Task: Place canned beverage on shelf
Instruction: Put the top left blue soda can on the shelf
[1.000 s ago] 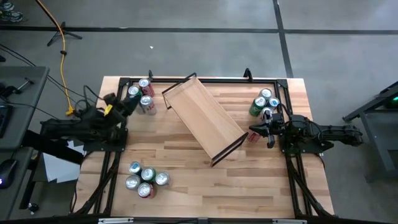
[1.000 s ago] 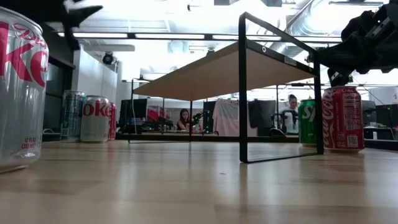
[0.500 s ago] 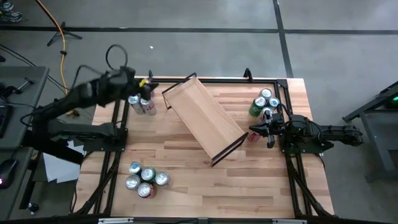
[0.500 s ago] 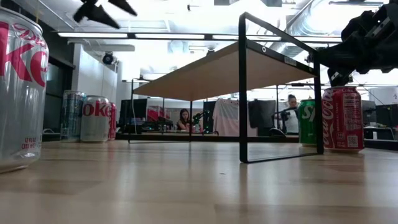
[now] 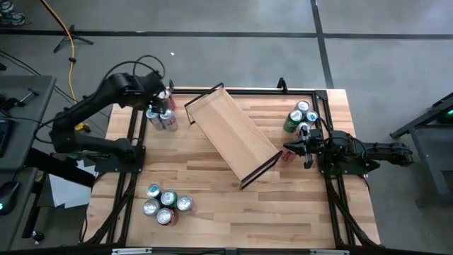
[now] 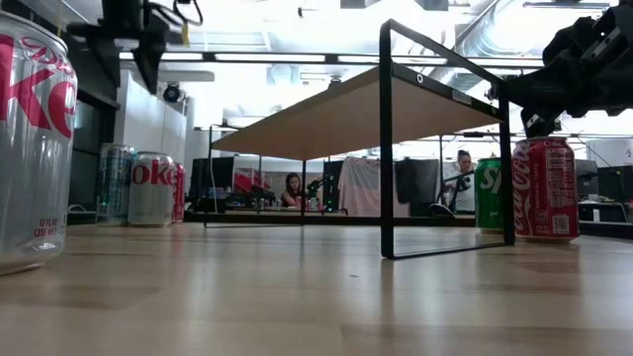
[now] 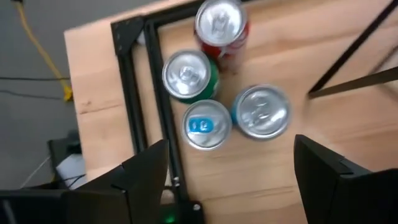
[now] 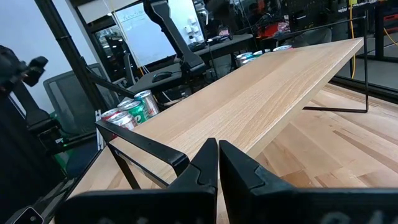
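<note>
The shelf, a pale plank on a thin black frame, stands slantwise on its frame's feet in the middle of the table. Several cans stand upright on the table at the far left corner, seen from above in the left wrist view. My left gripper hangs above them, open and pointing down, its fingers clear of every can. My right gripper rests shut and level at the table's right side, beside a red can, with the shelf's plank in front of it.
More cans stand at the far right and near the front left. A big silver can stands close to the low camera. The table's black frame rail runs beside the far-left cans. People sit in the room beyond.
My left arm has lowered its gripper at the table's left side and swung toward the far edge, over the far-left cans. Its gripper has tipped from level to pointing down and has opened. No can has moved.
</note>
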